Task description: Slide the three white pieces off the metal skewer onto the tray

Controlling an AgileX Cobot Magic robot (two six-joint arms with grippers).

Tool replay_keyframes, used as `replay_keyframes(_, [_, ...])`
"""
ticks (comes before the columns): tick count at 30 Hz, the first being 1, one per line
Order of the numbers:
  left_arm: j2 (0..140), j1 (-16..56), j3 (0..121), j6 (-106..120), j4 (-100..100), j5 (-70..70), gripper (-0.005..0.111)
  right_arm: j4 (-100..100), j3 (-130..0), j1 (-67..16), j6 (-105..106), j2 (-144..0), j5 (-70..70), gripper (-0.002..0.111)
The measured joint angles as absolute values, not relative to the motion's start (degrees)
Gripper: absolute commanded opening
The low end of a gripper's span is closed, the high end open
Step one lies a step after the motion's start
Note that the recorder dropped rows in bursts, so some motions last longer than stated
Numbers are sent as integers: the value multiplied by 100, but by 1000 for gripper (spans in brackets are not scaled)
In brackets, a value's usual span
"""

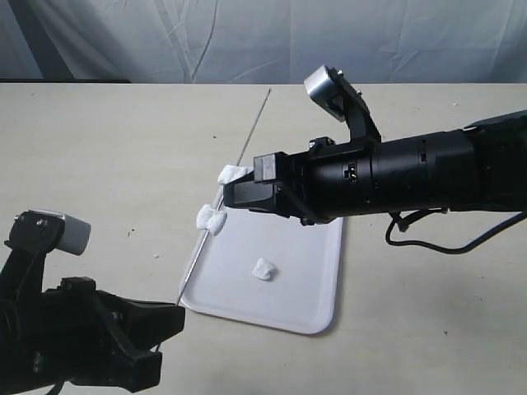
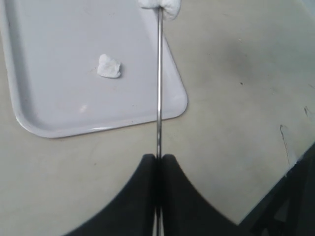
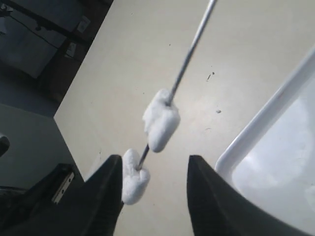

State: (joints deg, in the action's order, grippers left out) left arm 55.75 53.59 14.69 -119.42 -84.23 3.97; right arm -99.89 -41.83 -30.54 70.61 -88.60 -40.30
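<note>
Metal skewer (image 1: pixel 252 132) slants from lower left toward the upper middle of the exterior frame, my left gripper (image 2: pixel 158 164) pinching its lower end and my right gripper (image 3: pixel 153 164) spread around it at two white pieces (image 1: pixel 212 218), while a third piece (image 1: pixel 263 269) lies on the tray (image 1: pixel 317 317).

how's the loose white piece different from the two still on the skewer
The loose piece lies on the tray, while the skewered pieces are threaded on the skewer. The loose piece sits clear of both claws, whereas the skewered pieces are at the open right claw. The loose piece also looks a bit smaller than the skewered pieces. All three are white, soft-looking lumps.
</note>
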Motion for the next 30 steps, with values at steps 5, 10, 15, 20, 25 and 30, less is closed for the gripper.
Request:
replay_keyframes(5, [5575,5359,1469,-11942,-8423,533,0,-9989,-4183,-3054,7061,-8736,-3887,41])
replay_keyframes(10, [5575,5359,1469,-11942,-8423,806,0,-9989,-4183,-3054,7057,-8736,-3784,41])
replay_keyframes(15, [5575,5359,1469,-11942,-8423,857,0,-9989,-4183,-3054,7048,-8736,-3758,39])
replay_keyframes(20, [5575,5359,1469,-11942,-8423,831,0,-9989,-4183,-3054,7048,-8736,-3758,29])
replay_keyframes(25, [5575,5359,1469,-11942,-8423,773,0,-9989,-4183,-3054,6986,-8736,-3748,29])
replay_keyframes(30, [5575,5359,1469,-11942,-8423,694,0,-9989,-4183,-3054,6986,-8736,-3748,29])
